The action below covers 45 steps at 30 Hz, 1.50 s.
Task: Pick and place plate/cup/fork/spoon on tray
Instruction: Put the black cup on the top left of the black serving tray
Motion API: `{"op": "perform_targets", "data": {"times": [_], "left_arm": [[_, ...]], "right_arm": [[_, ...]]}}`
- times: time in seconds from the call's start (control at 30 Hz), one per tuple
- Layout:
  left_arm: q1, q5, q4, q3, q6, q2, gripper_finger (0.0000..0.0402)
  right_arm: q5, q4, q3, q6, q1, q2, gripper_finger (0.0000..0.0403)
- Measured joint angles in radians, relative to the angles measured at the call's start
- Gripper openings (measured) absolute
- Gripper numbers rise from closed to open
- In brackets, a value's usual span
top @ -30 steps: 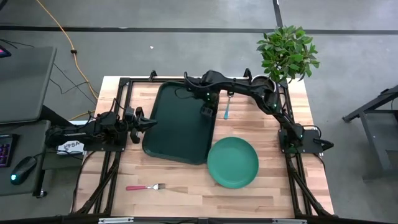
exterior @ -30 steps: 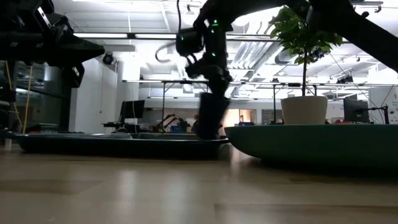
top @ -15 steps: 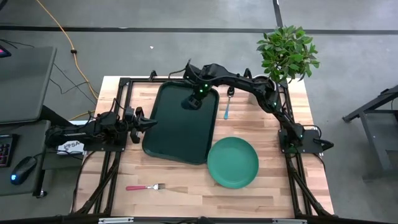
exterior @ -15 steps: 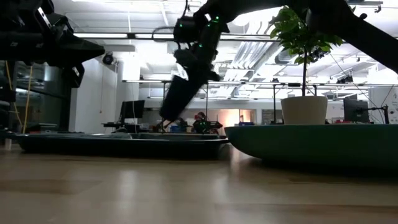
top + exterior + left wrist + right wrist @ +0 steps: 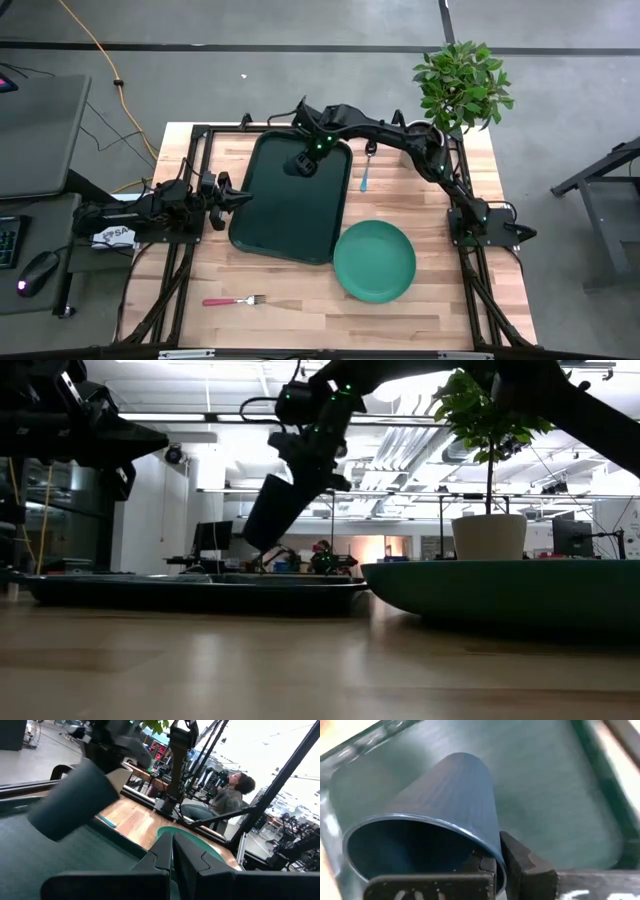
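Right gripper (image 5: 303, 160) clamped on the tilted cup (image 5: 268, 512) above the tray (image 5: 270, 215) — left gripper (image 5: 235, 198) beside it, jaws together

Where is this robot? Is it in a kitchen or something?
Probably not a kitchen; it looks like a robot lab or workshop. The wooden table stands on a bare grey floor, a keyboard and mouse lie beside it, and the low view shows more work tables and ceiling pipes behind.
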Motion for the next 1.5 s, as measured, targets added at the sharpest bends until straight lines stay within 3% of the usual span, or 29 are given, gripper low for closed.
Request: {"op": "perform_targets", "data": {"times": [0.2, 0.3, 0.57, 0.67, 0.87, 1.0, 1.1, 1.37, 1.5], "left_arm": [[0.000, -0.039, 0.014, 0.000, 0.003, 0.000, 0.0001], [0.000, -0.101, 0.100, 0.000, -0.122, 0.000, 0.0001], [0.012, -0.365, 0.289, 0.001, -0.259, 0.012, 0.0001], [0.031, -0.307, 0.213, 0.029, -0.292, 0.049, 0.0019], [0.064, -0.180, 0.077, 0.152, -0.244, 0.280, 0.0113], [0.077, -0.177, 0.057, 0.240, -0.137, 0.485, 0.0179], [0.076, -0.235, 0.053, 0.296, -0.042, 0.626, 0.0213], [0.075, -0.388, 0.052, 0.405, -0.079, 0.853, 0.0238], [0.075, -0.413, 0.054, 0.423, -0.085, 0.896, 0.0239]], "right_arm": [[-0.016, 0.002, 0.000, -0.046, 0.014, 0.000, 0.0000], [-0.020, 0.006, 0.000, -0.040, 0.024, 0.000, 0.0000], [-0.008, 0.104, 0.000, 0.155, 0.039, 0.000, 0.0000], [0.057, 0.142, 0.000, 0.244, 0.052, 0.001, 0.0000], [0.139, 0.212, -0.012, 0.404, 0.072, 0.003, 0.0000], [0.214, 0.233, -0.014, 0.483, 0.083, 0.011, 0.0000], [0.256, 0.240, -0.015, 0.509, 0.095, 0.020, 0.0000], [0.426, 0.296, -0.015, 0.517, 0.130, 0.027, 0.0000], [0.423, 0.329, -0.015, 0.508, 0.136, 0.027, 0.0000]]}}
